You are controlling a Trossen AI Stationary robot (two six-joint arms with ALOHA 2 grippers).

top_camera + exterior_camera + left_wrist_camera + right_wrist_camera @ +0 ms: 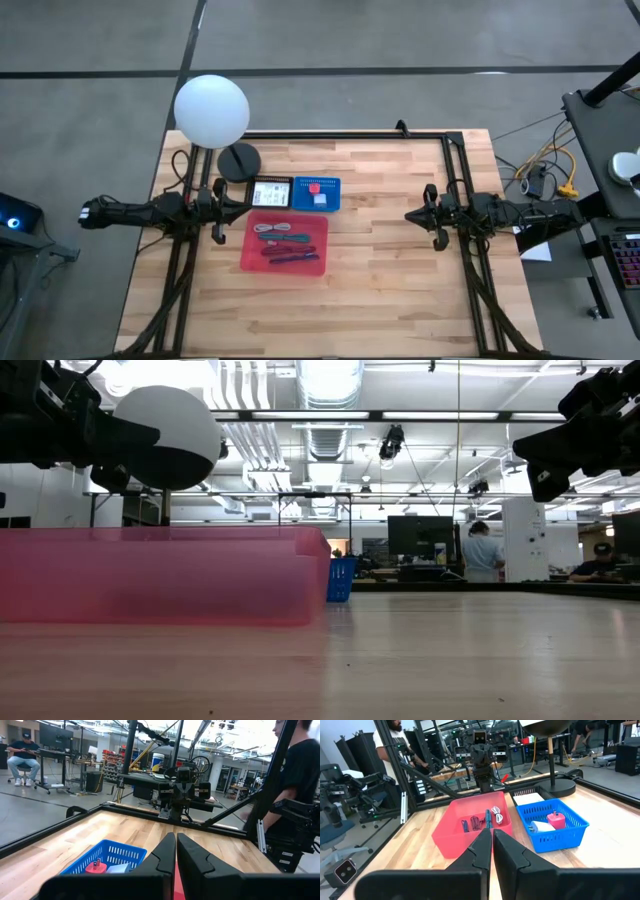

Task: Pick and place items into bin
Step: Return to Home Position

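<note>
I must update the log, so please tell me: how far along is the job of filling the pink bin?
Done: several cords lie in the pink bin. In hand: nothing; the left gripper and the right gripper are shut and empty, at opposite sides of the table. Perhaps left: a pink cube and a whitish block sit in the blue basket beside the bin.

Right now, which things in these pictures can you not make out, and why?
Low view: the frosted wall of the pink bin hides its contents and most of the blue basket.
High view: the ends of the cables in the bin are too small to make out.
Left wrist view: the left pincer covers nearly all of the bin.
</note>
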